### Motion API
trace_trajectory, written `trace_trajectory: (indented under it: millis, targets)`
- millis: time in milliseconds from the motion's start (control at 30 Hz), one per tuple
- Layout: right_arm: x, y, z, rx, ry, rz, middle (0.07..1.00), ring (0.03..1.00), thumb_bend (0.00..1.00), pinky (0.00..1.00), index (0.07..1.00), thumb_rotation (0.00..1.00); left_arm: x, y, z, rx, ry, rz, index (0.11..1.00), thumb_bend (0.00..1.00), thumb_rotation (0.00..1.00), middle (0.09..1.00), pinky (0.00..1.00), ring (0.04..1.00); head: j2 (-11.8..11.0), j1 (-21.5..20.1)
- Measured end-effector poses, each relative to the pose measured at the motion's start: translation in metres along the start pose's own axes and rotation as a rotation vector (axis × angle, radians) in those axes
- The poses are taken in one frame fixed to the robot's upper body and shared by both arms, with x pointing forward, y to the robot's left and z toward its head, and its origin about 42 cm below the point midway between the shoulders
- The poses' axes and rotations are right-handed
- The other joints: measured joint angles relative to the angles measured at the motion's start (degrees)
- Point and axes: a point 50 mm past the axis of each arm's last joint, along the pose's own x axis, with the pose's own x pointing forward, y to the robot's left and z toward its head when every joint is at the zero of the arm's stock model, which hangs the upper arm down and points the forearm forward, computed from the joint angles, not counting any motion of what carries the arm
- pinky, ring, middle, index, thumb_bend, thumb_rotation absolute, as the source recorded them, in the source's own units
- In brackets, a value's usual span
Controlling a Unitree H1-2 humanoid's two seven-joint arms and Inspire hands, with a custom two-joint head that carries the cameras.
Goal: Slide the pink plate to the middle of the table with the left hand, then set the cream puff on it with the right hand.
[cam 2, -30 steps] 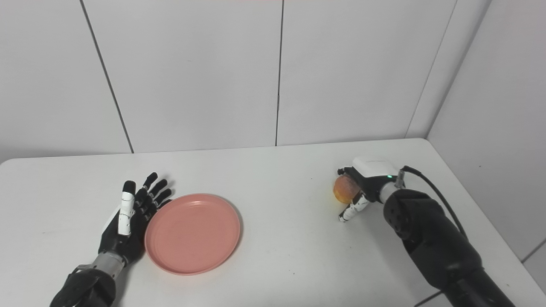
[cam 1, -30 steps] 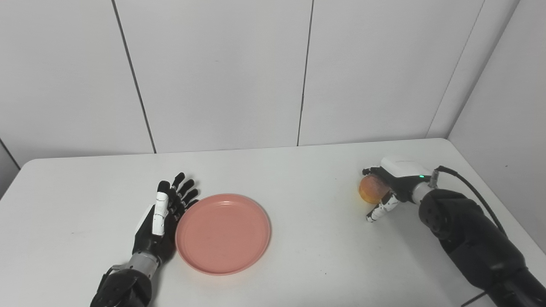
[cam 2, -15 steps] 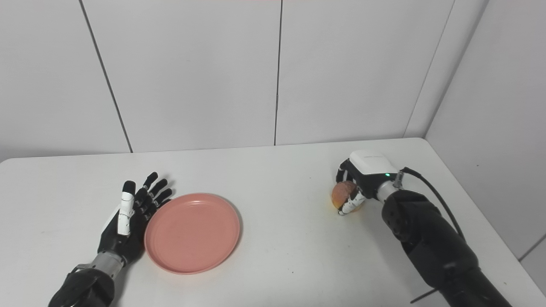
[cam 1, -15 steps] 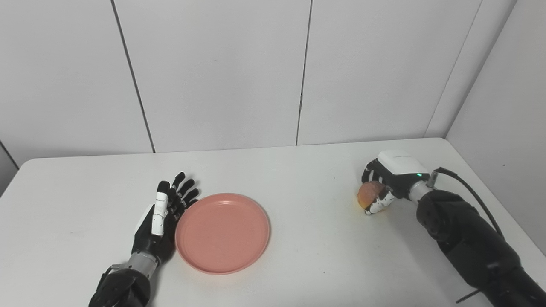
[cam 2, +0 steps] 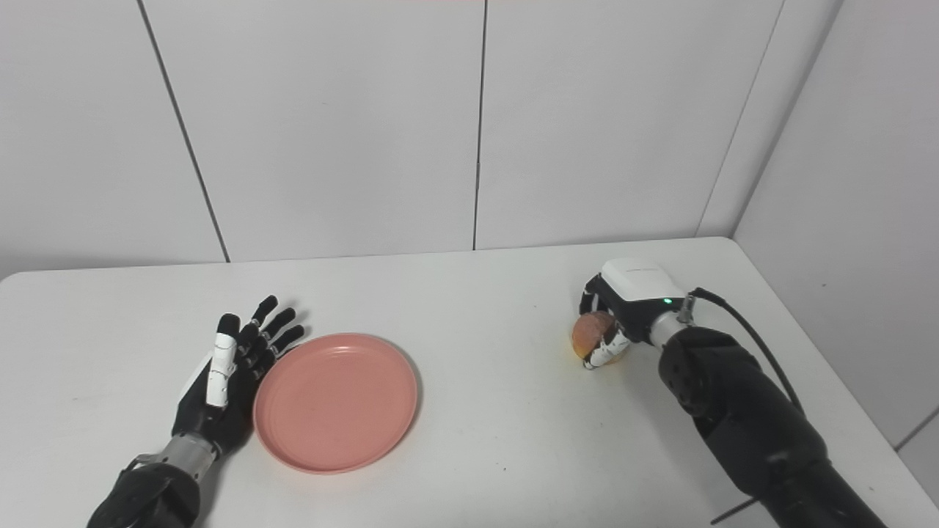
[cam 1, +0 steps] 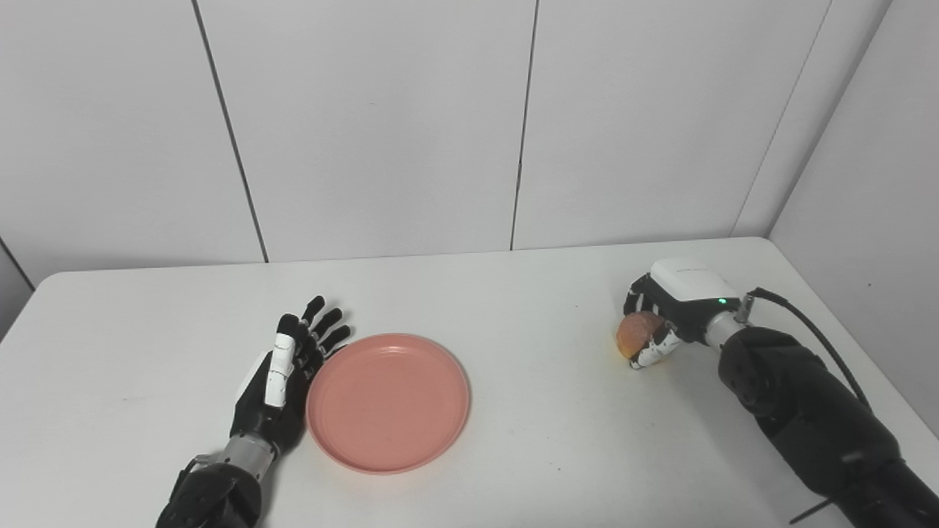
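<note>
The pink plate point(cam 1: 388, 402) lies flat on the white table point(cam 1: 535, 440), left of the middle. My left hand point(cam 1: 282, 374) is open, fingers straight and spread, its palm edge against the plate's left rim. At the right side, my right hand point(cam 1: 671, 308) is shut on the golden-brown cream puff point(cam 1: 635, 334); fingers and thumb wrap it, and it sits low over the table. Part of the puff is hidden behind the fingers.
White wall panels point(cam 1: 367, 125) rise behind the table, and another wall point(cam 1: 866, 183) stands close on the right. A black cable point(cam 1: 814, 330) runs along my right forearm. The table's right edge is near the right arm.
My right hand's fingers and thumb closed around the cream puff. My left hand and the plate shifted a little to the right.
</note>
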Motion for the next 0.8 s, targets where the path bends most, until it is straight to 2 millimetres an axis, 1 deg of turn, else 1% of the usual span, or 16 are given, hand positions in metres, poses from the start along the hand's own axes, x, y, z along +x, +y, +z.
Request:
trace_trajectory:
  millis: [167, 200, 267, 333, 400, 467, 500, 533, 600, 633, 667, 733, 800]
  targets:
    - [-0.007, -0.009, 0.008, -0.011, -0.038, 0.005, 0.492, 0.403, 0.52, 0.35, 0.526, 0.0, 0.0, 0.0, 0.0, 0.0, -0.003, 0.0, 0.97, 0.94, 0.94, 0.951, 0.9, 0.919, 0.3, 1.0]
    - [-0.009, -0.013, 0.01, -0.011, -0.045, 0.003, 0.495, 0.404, 0.51, 0.35, 0.525, 0.0, 0.0, 0.0, 0.0, 0.0, -0.003, 0.0, 0.968, 0.94, 0.94, 0.951, 0.9, 0.918, 0.4, 2.0]
    - [-0.013, -0.026, 0.018, -0.005, -0.064, -0.028, 0.523, 0.429, 0.52, 0.38, 0.495, 0.0, 0.0, -0.001, -0.001, 0.002, -0.006, 0.001, 0.965, 0.92, 0.94, 0.944, 0.89, 0.914, 0.4, 2.2]
    - [-0.017, -0.041, 0.027, -0.005, -0.095, -0.069, 0.52, 0.433, 0.52, 0.38, 0.49, 0.0, 0.001, -0.001, -0.003, 0.001, -0.015, 0.003, 0.962, 0.91, 0.94, 0.937, 0.88, 0.911, 0.4, 3.2]
    - [-0.019, -0.053, 0.035, -0.005, -0.122, -0.108, 0.515, 0.434, 0.52, 0.38, 0.489, 0.0, 0.001, -0.003, -0.004, -0.002, -0.022, 0.002, 0.955, 0.91, 0.93, 0.933, 0.87, 0.909, 0.3, 5.7]
    - [-0.021, -0.064, 0.044, -0.003, -0.15, -0.144, 0.524, 0.441, 0.52, 0.4, 0.478, 0.0, 0.002, -0.005, -0.006, -0.007, -0.027, 0.002, 0.953, 0.91, 0.92, 0.933, 0.9, 0.913, 0.3, 7.9]
    - [-0.022, -0.068, 0.049, 0.0, -0.165, -0.158, 0.525, 0.442, 0.52, 0.4, 0.477, 0.0, 0.002, -0.005, -0.007, -0.01, -0.03, 0.003, 0.953, 0.91, 0.92, 0.932, 0.9, 0.912, 0.3, 7.9]
    - [-0.023, -0.07, 0.054, 0.003, -0.179, -0.168, 0.524, 0.442, 0.52, 0.4, 0.478, 0.0, 0.003, -0.007, -0.009, -0.012, -0.034, 0.003, 0.948, 0.91, 0.92, 0.929, 0.89, 0.906, 0.2, 10.3]
    - [-0.025, -0.071, 0.062, 0.015, -0.207, -0.178, 0.515, 0.435, 0.52, 0.38, 0.487, 0.0, 0.004, -0.011, -0.01, -0.019, -0.04, 0.004, 0.94, 0.91, 0.91, 0.927, 0.87, 0.897, 0.1, 10.7]
    - [-0.027, -0.071, 0.066, 0.019, -0.221, -0.181, 0.511, 0.431, 0.52, 0.38, 0.491, 0.0, 0.005, -0.013, -0.011, -0.021, -0.041, 0.008, 0.937, 0.91, 0.91, 0.927, 0.87, 0.895, -0.3, 13.6]
    - [-0.028, -0.072, 0.069, 0.021, -0.237, -0.186, 0.506, 0.43, 0.52, 0.37, 0.493, 0.0, 0.006, -0.017, -0.012, -0.023, -0.043, 0.009, 0.924, 0.9, 0.9, 0.922, 0.85, 0.886, -0.3, 13.6]
    - [-0.032, -0.074, 0.076, 0.026, -0.271, -0.2, 0.501, 0.425, 0.52, 0.37, 0.499, 0.0, 0.007, -0.022, -0.013, -0.023, -0.043, 0.013, 0.914, 0.89, 0.9, 0.918, 0.85, 0.883, -0.9, 17.6]
    - [-0.036, -0.076, 0.083, 0.038, -0.303, -0.215, 0.507, 0.429, 0.52, 0.38, 0.494, 0.0, 0.008, -0.029, -0.014, -0.029, -0.043, 0.013, 0.91, 0.89, 0.91, 0.914, 0.85, 0.879, -0.9, 17.6]
